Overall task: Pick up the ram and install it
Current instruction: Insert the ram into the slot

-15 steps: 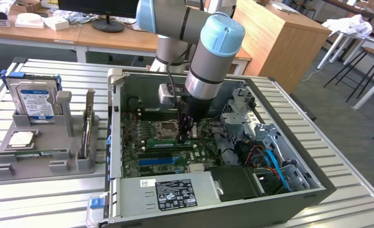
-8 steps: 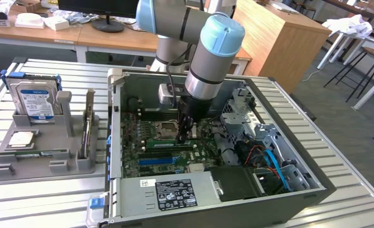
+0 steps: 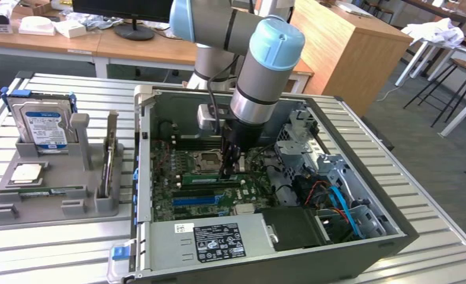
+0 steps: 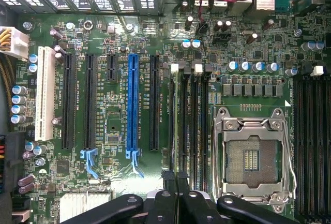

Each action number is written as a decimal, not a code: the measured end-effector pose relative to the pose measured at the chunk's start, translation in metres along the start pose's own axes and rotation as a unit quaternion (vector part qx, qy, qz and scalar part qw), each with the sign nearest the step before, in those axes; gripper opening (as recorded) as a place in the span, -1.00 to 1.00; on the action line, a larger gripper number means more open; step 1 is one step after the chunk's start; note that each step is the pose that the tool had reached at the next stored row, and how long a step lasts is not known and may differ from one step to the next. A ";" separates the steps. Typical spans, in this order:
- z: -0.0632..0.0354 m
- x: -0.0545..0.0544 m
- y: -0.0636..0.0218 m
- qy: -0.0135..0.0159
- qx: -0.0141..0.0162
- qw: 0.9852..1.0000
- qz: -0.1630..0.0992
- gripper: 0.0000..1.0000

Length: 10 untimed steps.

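Carrying everything: a slatted metal tabletop (image 3: 59,245), with a grey tray (image 3: 79,177) on the exterior view's left and an open computer case (image 3: 351,254) to the right of it.
Tray contents: a hard drive (image 3: 41,127) with a blue-and-white label stands upright at the back. A square silver CPU chip (image 3: 27,173) lies flat in front of it, and a thin card (image 3: 109,151) stands on edge at the tray's right side.
Inside the case: the motherboard (image 3: 173,163) faces up, and a power supply (image 3: 217,236) with a black label sits at the near edge.
Task's thing: the ram (image 3: 205,178) is a green stick standing on its long edge in a memory slot, just beside the CPU socket (image 3: 209,158).
Grasping part: the pincer (image 3: 231,171) points straight down, with its tips at the right end of the ram. Its fingers are drawn narrow together; whether they clamp the stick or only touch it, I cannot tell.
Wrist view: the pincer (image 4: 177,180) hangs over the memory slots (image 4: 189,125), which run between a blue expansion slot (image 4: 133,105) and the CPU socket (image 4: 252,157).
Right part of the case: a metal drive cage (image 3: 327,165) and blue cables (image 3: 341,201).
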State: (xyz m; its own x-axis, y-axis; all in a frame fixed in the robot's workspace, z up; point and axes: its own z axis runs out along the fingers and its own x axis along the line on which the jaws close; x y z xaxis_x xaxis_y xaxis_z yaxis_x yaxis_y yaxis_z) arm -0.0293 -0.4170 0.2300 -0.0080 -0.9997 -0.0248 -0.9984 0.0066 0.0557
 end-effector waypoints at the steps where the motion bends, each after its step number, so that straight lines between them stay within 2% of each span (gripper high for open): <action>1: -0.0001 0.000 0.0000 0.000 0.000 1.000 0.000 -0.77; 10: -0.0020 0.000 0.0001 0.001 0.000 1.000 0.000 -0.77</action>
State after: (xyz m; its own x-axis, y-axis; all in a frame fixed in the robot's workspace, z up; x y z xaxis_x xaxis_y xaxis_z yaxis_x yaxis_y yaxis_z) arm -0.0293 -0.4170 0.2320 -0.0081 -0.9997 -0.0220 -0.9984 0.0068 0.0556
